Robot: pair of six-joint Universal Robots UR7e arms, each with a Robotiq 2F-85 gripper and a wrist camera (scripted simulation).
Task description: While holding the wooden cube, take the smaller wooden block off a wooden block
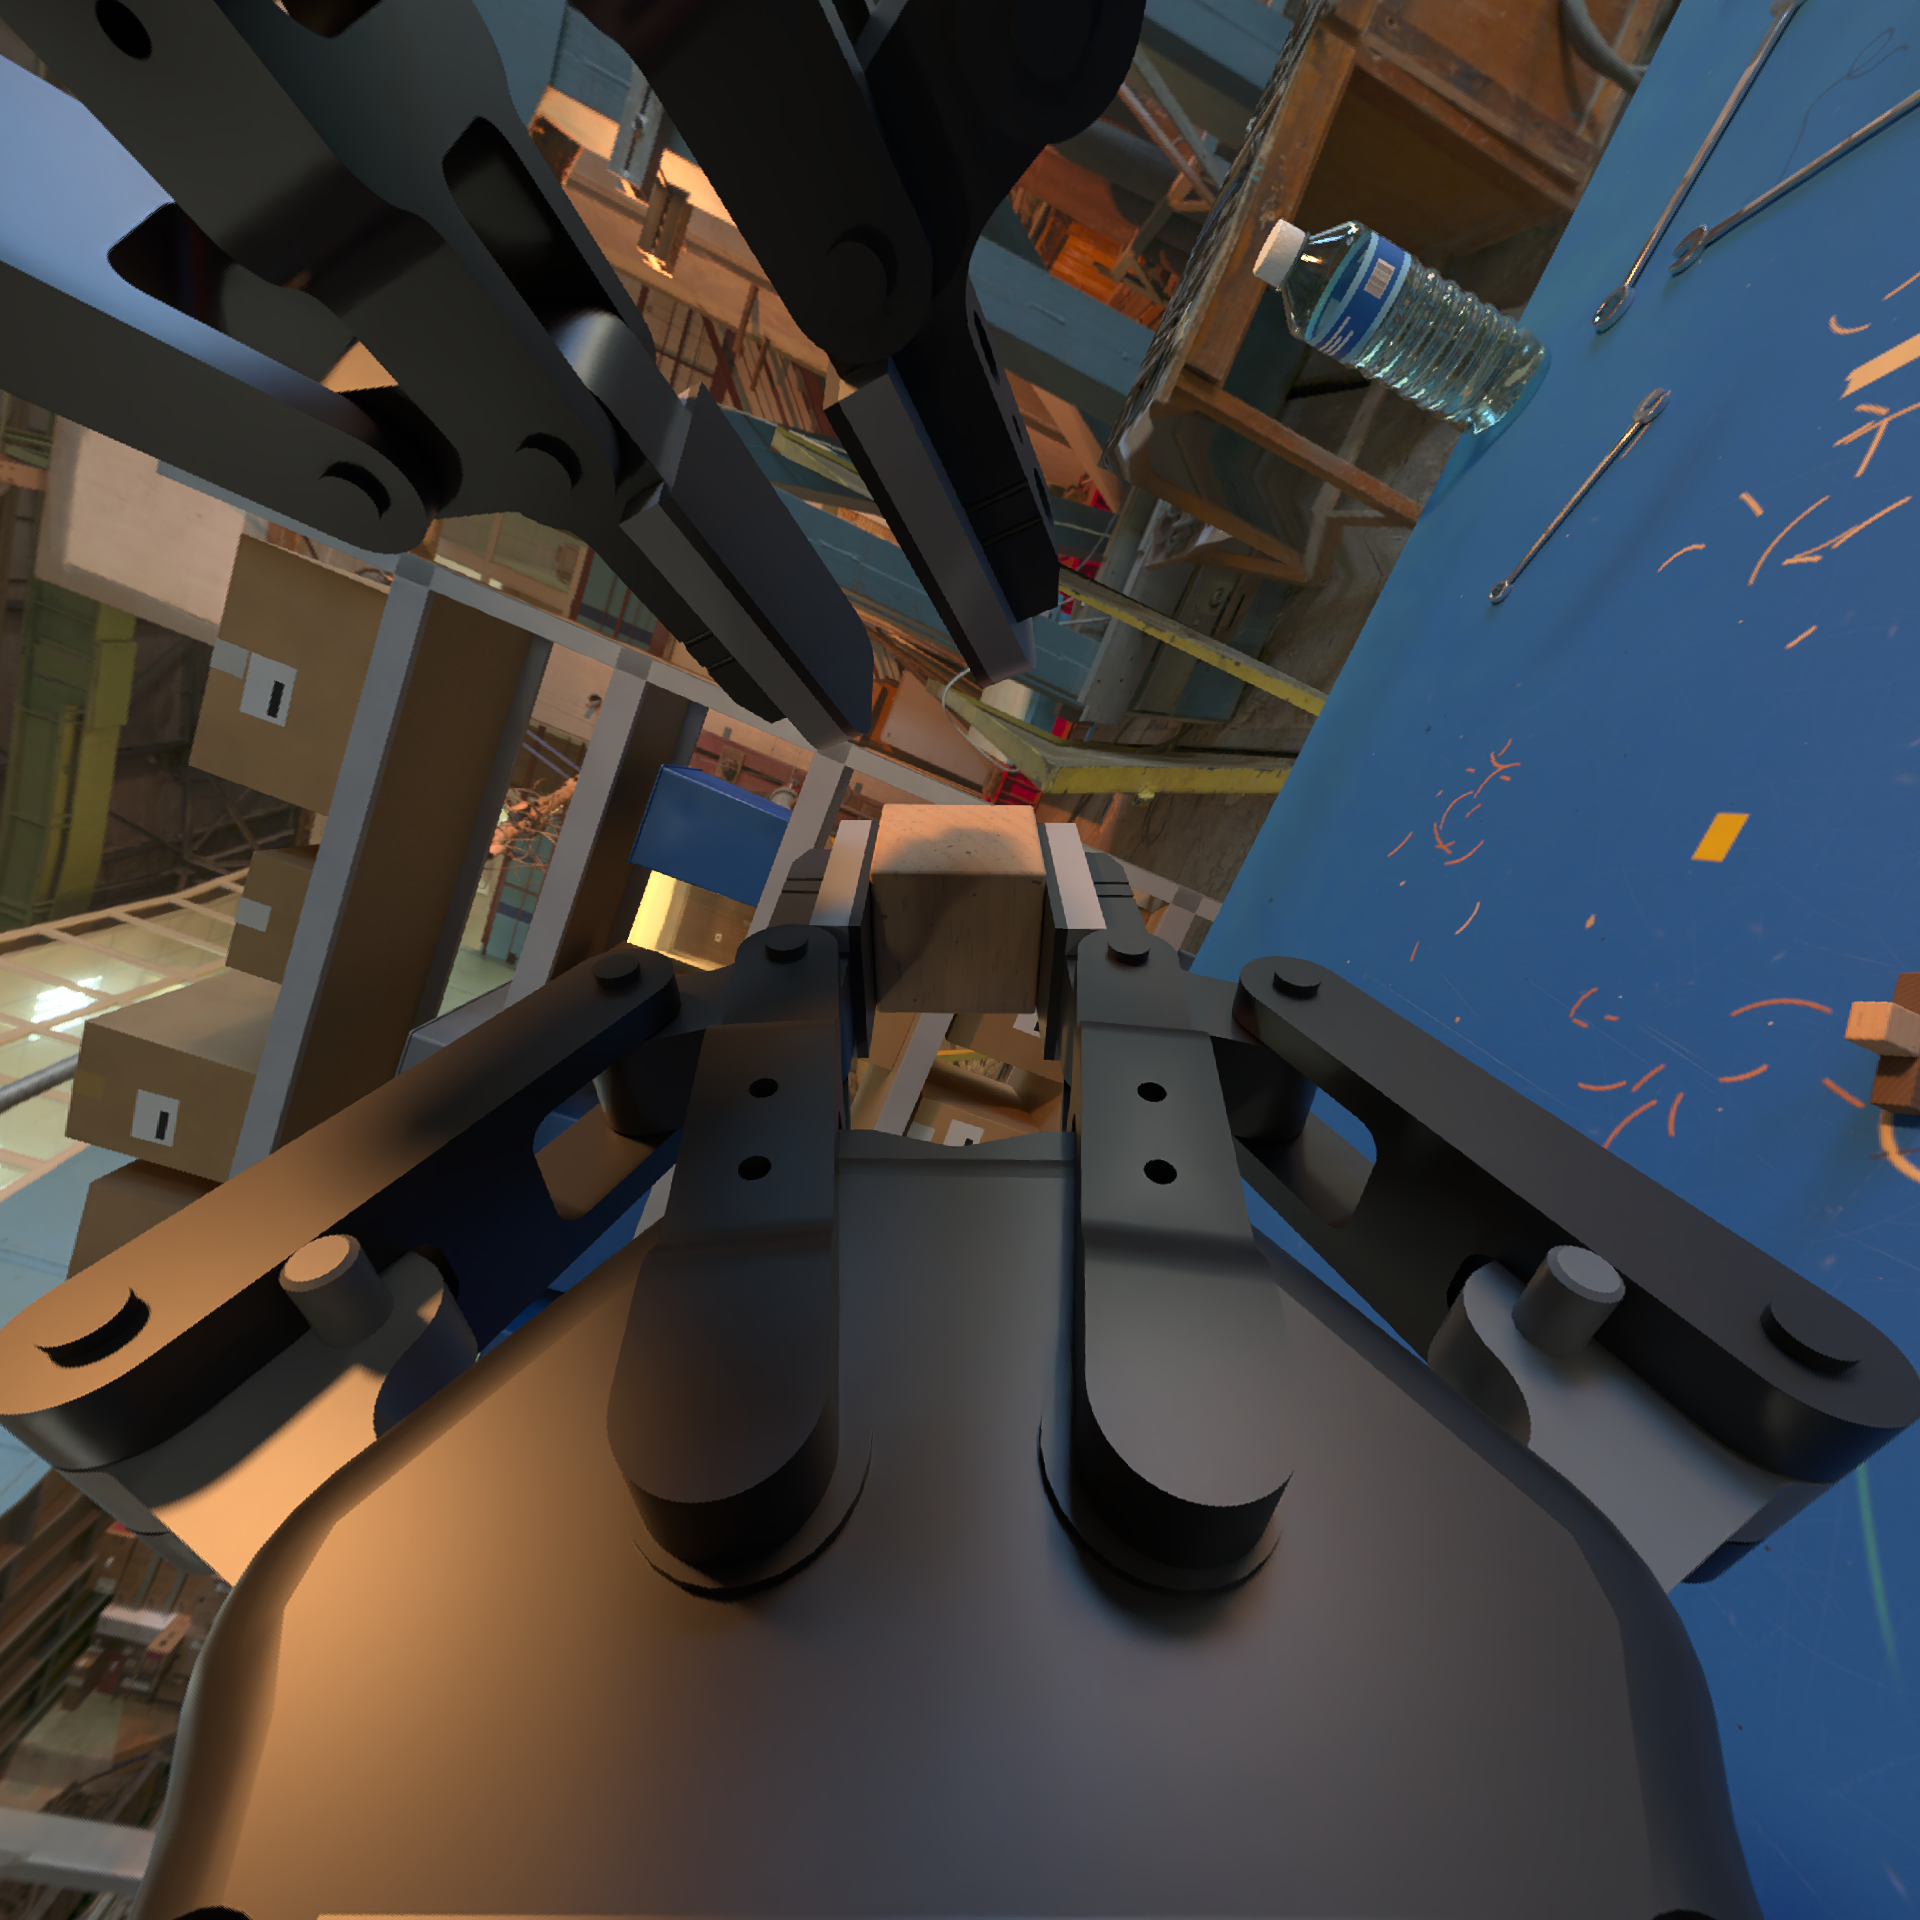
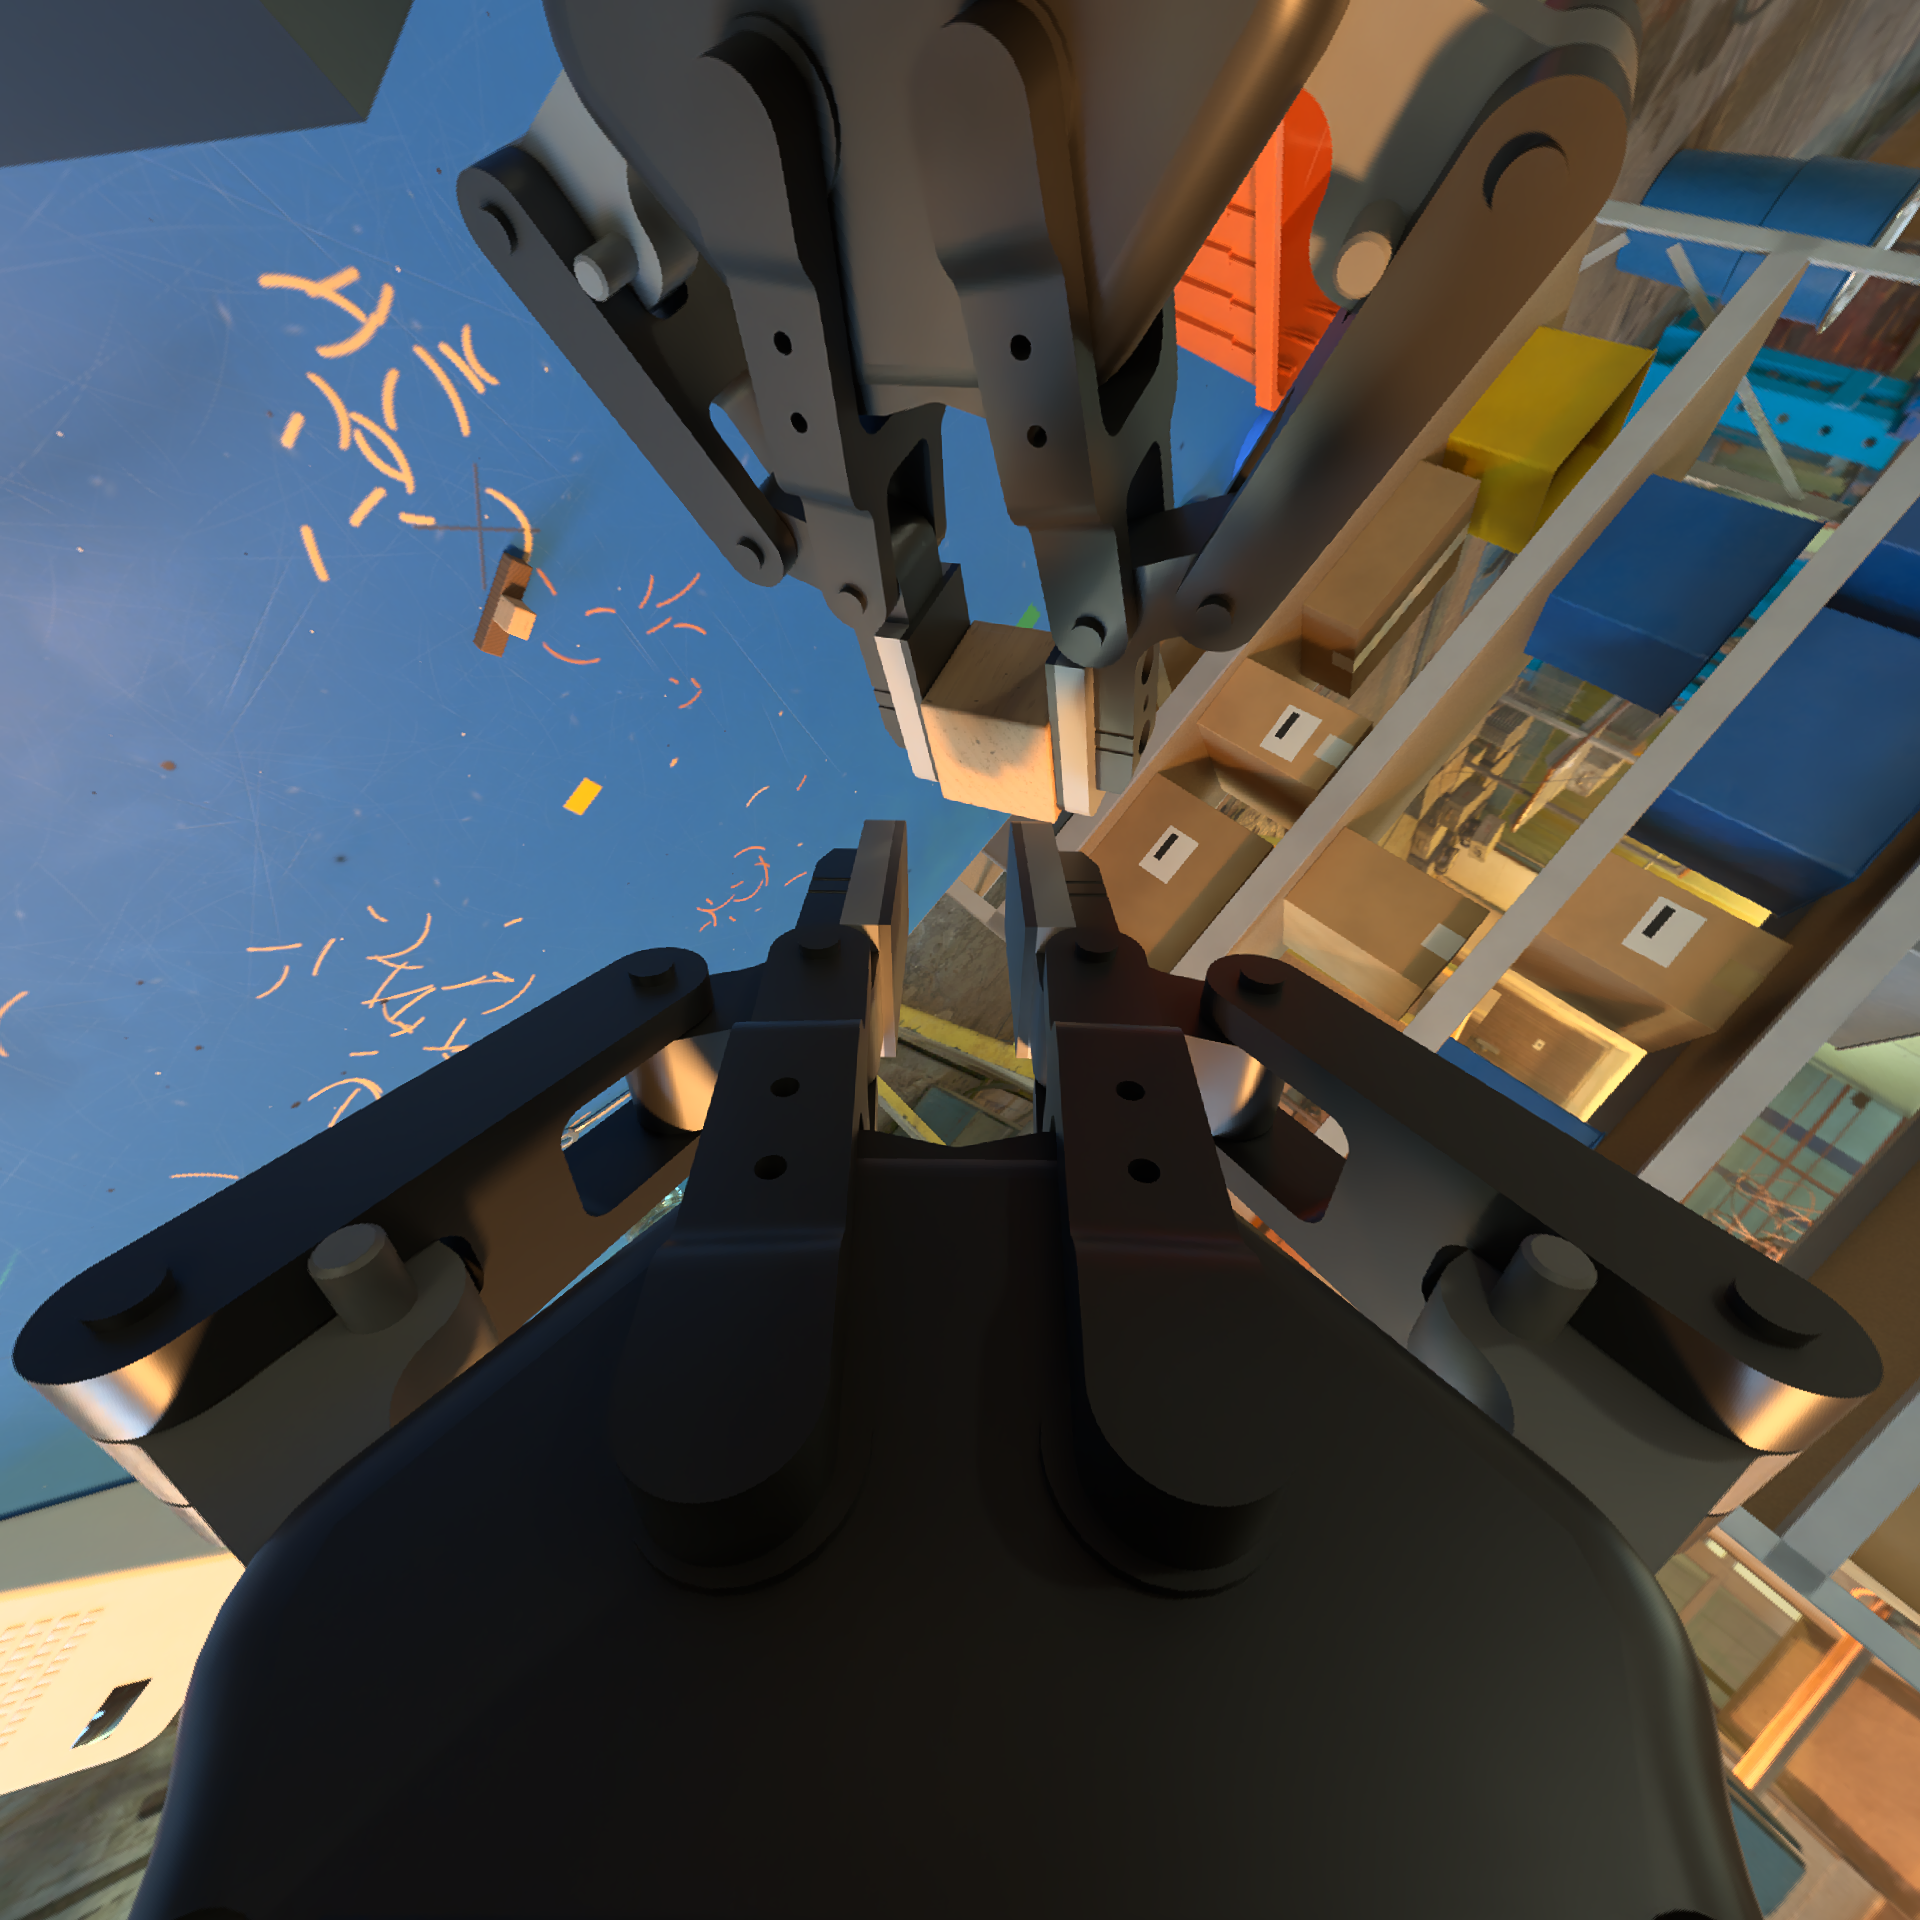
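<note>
The left gripper (image 1: 958, 914) has its fingers (image 1: 1075, 878) closed against two opposite sides of the wooden cube (image 1: 956, 920), which is lifted clear of the blue surface (image 1: 1621, 935) and sits between the pale pads near the fingertips. The right gripper (image 2: 956, 904) faces it tip to tip from close by; its fingers (image 2: 878, 883) stand a narrow gap apart and hold nothing, and in the right wrist view the wooden cube (image 2: 992, 732) hangs just beyond them, near but not touching. Seen from the left wrist camera, the right gripper (image 1: 914, 686) reaches in from the upper left, its dark tips just above the cube. Well apart from both grippers, on the blue surface (image 2: 208, 727), the smaller wooden block (image 2: 516, 620) rests on top of a darker wooden block (image 2: 499, 613), laid across it. Orange scribbled marks (image 2: 395, 416) and a small yellow patch (image 2: 582, 796) dot the surface. A clear water bottle (image 1: 1403, 322) with a white cap stands near the surface's edge, with thin metal tools (image 1: 1579, 494) lying nearby. Shelving with cardboard boxes (image 2: 1288, 727) fills the background.
</note>
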